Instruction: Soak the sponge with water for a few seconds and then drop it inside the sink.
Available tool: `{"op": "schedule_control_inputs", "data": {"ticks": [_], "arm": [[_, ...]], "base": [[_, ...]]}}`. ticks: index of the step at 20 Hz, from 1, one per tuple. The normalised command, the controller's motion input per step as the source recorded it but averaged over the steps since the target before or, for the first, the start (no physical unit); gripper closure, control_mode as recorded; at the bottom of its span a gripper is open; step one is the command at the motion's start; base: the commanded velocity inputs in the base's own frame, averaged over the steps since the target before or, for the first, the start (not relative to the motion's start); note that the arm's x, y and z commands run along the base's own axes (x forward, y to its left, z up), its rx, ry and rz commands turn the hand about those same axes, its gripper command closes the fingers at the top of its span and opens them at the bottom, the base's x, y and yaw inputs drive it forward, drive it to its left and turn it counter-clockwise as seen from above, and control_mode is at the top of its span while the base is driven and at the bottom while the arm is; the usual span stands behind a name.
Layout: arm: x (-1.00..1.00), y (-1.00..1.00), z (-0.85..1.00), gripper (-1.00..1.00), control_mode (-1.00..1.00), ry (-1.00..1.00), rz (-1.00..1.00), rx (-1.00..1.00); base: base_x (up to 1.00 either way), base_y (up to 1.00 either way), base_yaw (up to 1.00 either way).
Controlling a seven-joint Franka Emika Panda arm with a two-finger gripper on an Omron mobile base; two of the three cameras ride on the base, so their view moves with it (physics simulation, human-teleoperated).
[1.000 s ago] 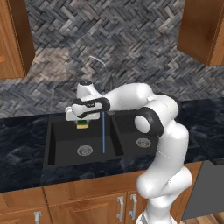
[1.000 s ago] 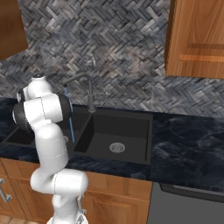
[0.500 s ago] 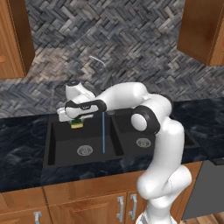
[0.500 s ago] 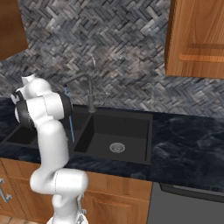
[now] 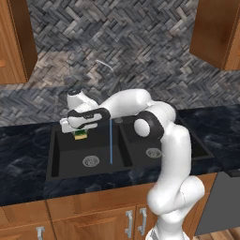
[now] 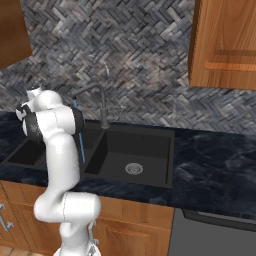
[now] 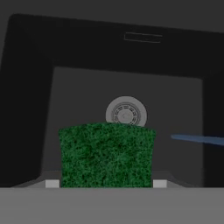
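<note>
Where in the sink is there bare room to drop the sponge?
The left basin floor is bare around its drain; the water falls at its right. The right basin is bare too. The sponge hangs over the left basin's middle.

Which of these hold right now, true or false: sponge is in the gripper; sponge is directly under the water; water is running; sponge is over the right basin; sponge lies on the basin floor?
1. The gripper holds the sponge: true.
2. The sponge is directly under the water: false, the stream falls beside it, apart from it.
3. Water is running: true, a thin blue stream drops into the sink.
4. The sponge is over the right basin: false, it hangs over the left basin.
5. The sponge lies on the basin floor: false, it is held above it.
</note>
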Motion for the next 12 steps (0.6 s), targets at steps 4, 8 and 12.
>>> {"op": "schedule_control_inputs", "data": {"ticks": [4,8,12], "arm": [[0.44,0.0,-0.32,1.0,-1.0,0.12,0.0,0.0],[0.36,0.07,-0.37,1.0,-1.0,0.07,0.0,0.0],[0.19,0.14,-0.33,1.0,-1.0,0.02,0.0,0.0]], "base": [[0.0,0.0,0.0],[0.0,0.0,0.0],[0.0,0.0,0.0]]}}
